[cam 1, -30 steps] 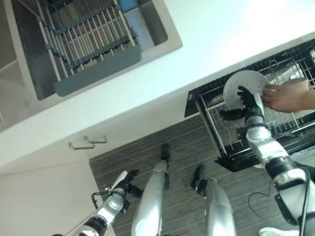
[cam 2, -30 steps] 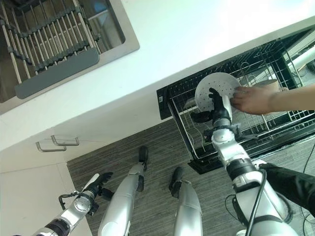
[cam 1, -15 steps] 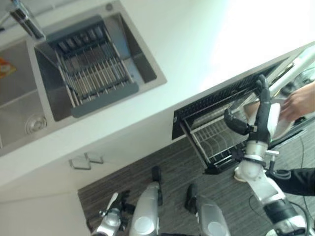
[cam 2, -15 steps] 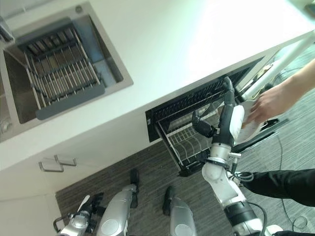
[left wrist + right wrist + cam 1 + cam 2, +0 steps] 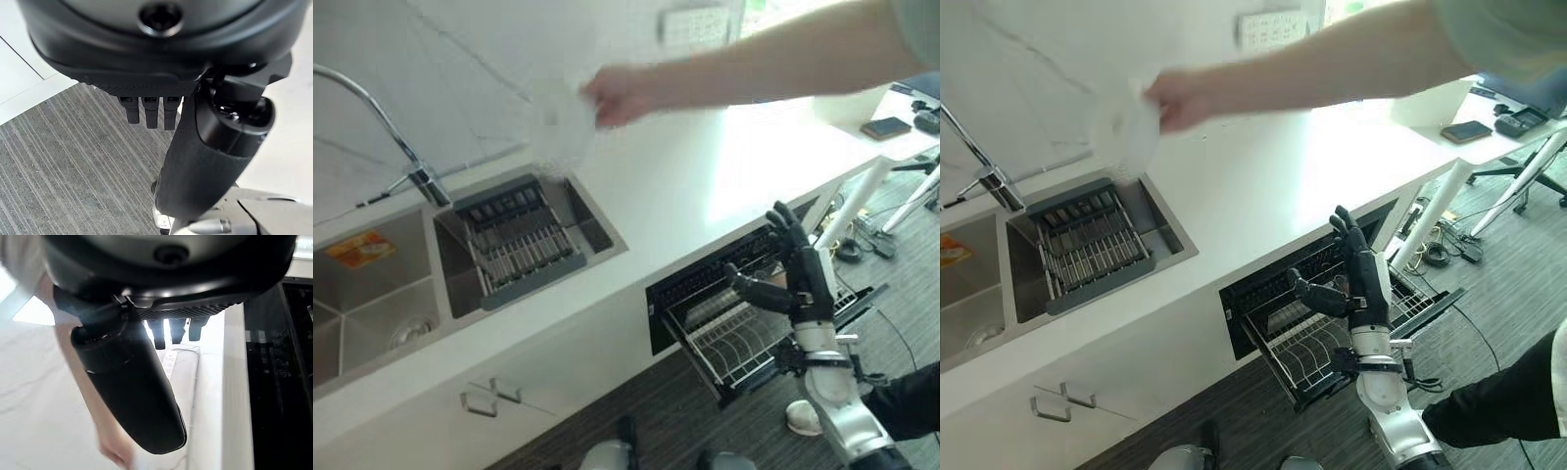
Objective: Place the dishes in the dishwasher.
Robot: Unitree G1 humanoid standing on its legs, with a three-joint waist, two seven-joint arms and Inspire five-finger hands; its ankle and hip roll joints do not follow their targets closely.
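Above the pulled-out dishwasher rack (image 5: 744, 338), your right hand (image 5: 800, 279) stands upright, fingers straight and spread, thumb out toward the counter (image 5: 705, 186). It holds nothing. The right wrist view agrees: fingers extended, thumb clear, pale counter beyond, and a blurred arm of a person past the thumb.

Your left hand (image 5: 186, 147) shows in its own wrist view, fingers straight, thumb alongside, empty, hanging over grey striped floor (image 5: 58, 176) beside a white cabinet face.

Rack: silvery-grey wire, slid out under the counter edge, tines visible, with the dishwasher's dark opening just behind it. Whether any dish sits in it, you cannot tell.

The plate (image 5: 563, 122) is well apart from both of your hands. A person's hand (image 5: 617, 95) grips its rim and holds it in the air over the far edge of the sink (image 5: 450, 284), near the wall. The plate is blurred; the person's arm reaches in from the upper right across the counter.

Sink: two steel basins set in the white counter. The nearer-to-plate basin carries a grey drying rack (image 5: 519, 245) across it; no dishes can be made out on it. A curved faucet (image 5: 372, 108) rises at the back between the basins. An orange item (image 5: 357, 248) lies at the back of the other basin.

Far right, a phone (image 5: 884, 127) lies on a separate white surface.
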